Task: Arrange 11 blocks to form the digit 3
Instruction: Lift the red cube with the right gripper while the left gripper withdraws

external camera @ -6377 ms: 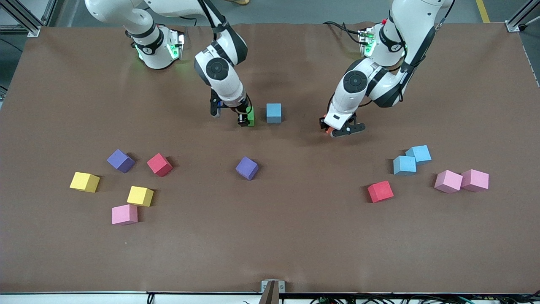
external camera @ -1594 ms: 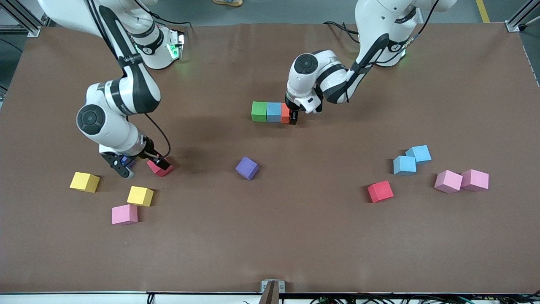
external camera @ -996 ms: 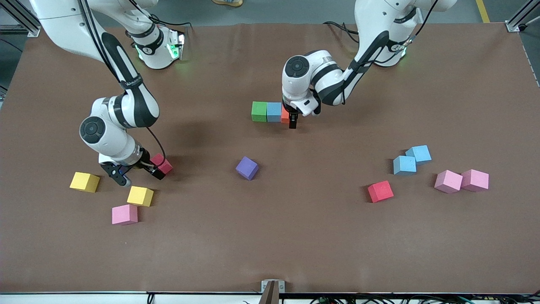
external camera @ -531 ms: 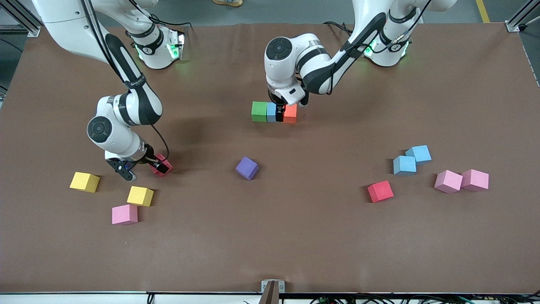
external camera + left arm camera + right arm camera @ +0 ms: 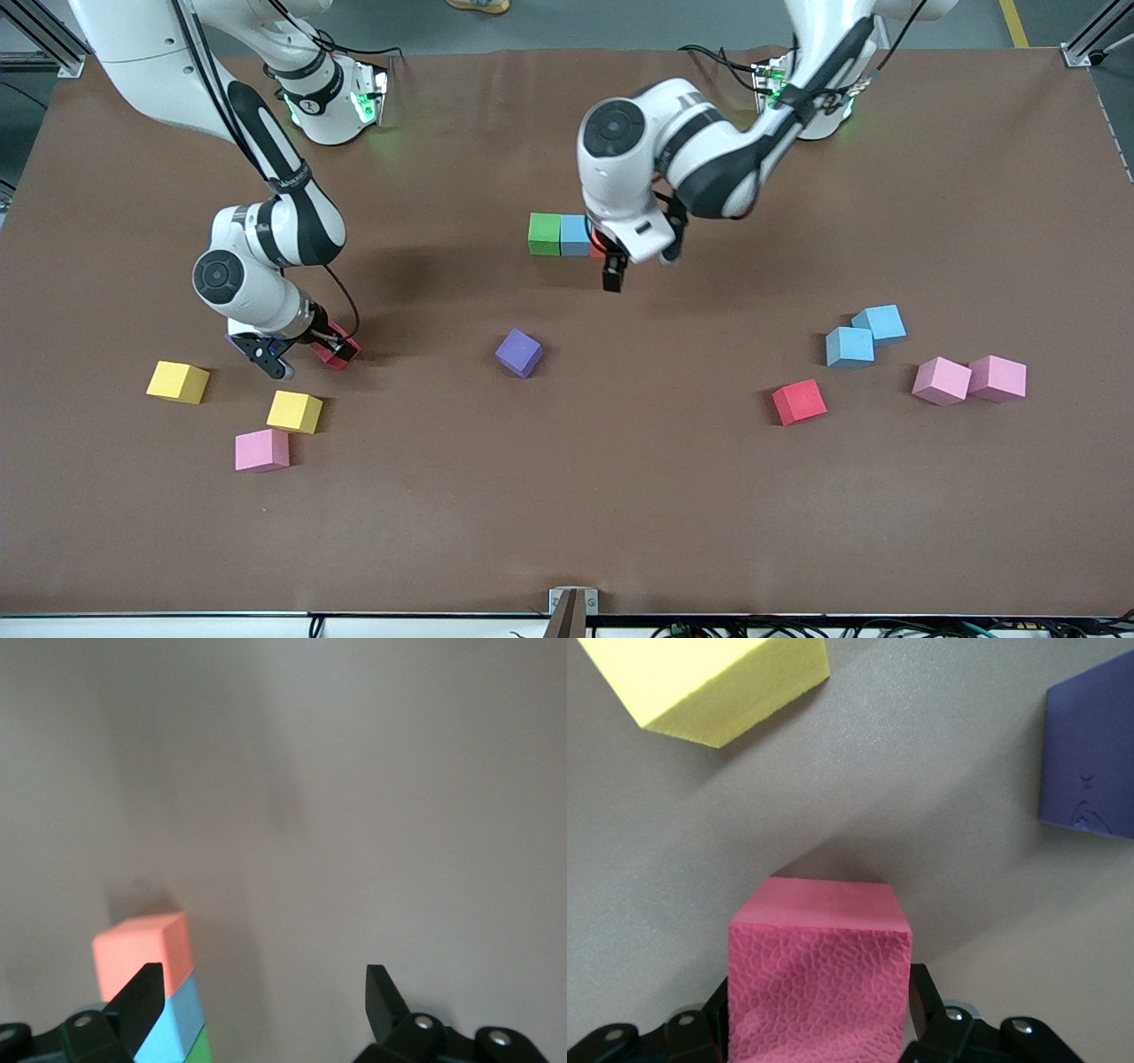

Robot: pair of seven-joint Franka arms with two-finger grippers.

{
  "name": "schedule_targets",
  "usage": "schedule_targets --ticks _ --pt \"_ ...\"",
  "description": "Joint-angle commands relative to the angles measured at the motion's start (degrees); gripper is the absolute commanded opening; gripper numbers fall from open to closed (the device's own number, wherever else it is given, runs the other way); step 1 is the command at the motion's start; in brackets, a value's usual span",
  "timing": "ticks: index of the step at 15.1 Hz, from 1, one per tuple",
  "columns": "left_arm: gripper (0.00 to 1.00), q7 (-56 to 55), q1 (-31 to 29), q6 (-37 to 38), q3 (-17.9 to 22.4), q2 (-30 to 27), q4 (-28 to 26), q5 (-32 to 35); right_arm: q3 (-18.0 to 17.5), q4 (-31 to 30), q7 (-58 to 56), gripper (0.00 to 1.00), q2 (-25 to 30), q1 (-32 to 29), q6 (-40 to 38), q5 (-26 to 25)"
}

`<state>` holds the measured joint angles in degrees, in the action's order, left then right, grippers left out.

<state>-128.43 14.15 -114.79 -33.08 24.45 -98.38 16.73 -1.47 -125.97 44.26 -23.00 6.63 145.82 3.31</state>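
Right end effector (image 5: 301, 347) sits low on the brown matte worktop (image 5: 567, 496), toward the right arm's end, its two black fingers open and closing around opposite sides of a red foam cube (image 5: 819, 970). In the right wrist view that cube's face shows a pebbled, cell-like texture and crisp square edges. Just beside it lie a dark purple foam cube (image 5: 1090, 757) and a yellow foam cube (image 5: 713, 678), both with smooth flat faces.

Left end effector (image 5: 257, 1010) hangs above the worktop beside the start of the digit, fingers spread wide and holding nothing. That start is a short straight row of three touching cubes, farther from the front camera than all the loose ones: a green foam cube (image 5: 544, 233), a light blue foam cube (image 5: 576, 235) and an orange foam cube (image 5: 142, 948) at the end toward the left arm.

Loose cubes of the same matte foam lie scattered. Toward the right arm's end: another yellow cube (image 5: 178, 382) and a pink cube (image 5: 261, 449). Near the middle sits a second purple cube (image 5: 519, 352), turned at an angle. Toward the left arm's end: two light blue cubes (image 5: 866, 335) touching, a second red cube (image 5: 798, 401), and two pale pink cubes (image 5: 969, 379) side by side.
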Motion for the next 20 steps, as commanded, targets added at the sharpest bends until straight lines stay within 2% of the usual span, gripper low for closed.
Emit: schedule_targets --ticks 1,5,9,13,15,20 --pt "1.00 12.4 -5.5 2.9 -0.4 1.3 5.9 0.9 -0.6 1.0 -0.2 0.56 -0.7 -1.1 0.3 -1.2" --pt "1.00 32.7 -13.2 3.0 -0.4 1.8 10.7 0.9 -0.9 3.5 0.1 0.46 -0.6 1.1 -0.4 -1.0" --pt "1.00 51.9 -20.3 3.5 -0.3 1.1 11.8 1.2 -1.3 5.2 -0.5 0.45 -0.6 7.2 -1.2 -0.9" --pt "1.00 74.7 -26.3 8.6 -0.3 -1.7 12.0 3.6 -1.2 5.2 0.3 0.44 0.0 17.3 -1.2 -0.8" --pt "1.00 82.8 -28.6 11.5 -0.4 -3.7 12.9 3.6 -1.2 5.2 0.3 0.44 0.1 21.6 -1.2 -0.8" --pt "1.00 98.9 -31.0 24.5 -0.8 -6.7 18.8 2.9 -1.2 5.6 -0.4 0.44 -0.4 31.1 -0.5 -0.8"
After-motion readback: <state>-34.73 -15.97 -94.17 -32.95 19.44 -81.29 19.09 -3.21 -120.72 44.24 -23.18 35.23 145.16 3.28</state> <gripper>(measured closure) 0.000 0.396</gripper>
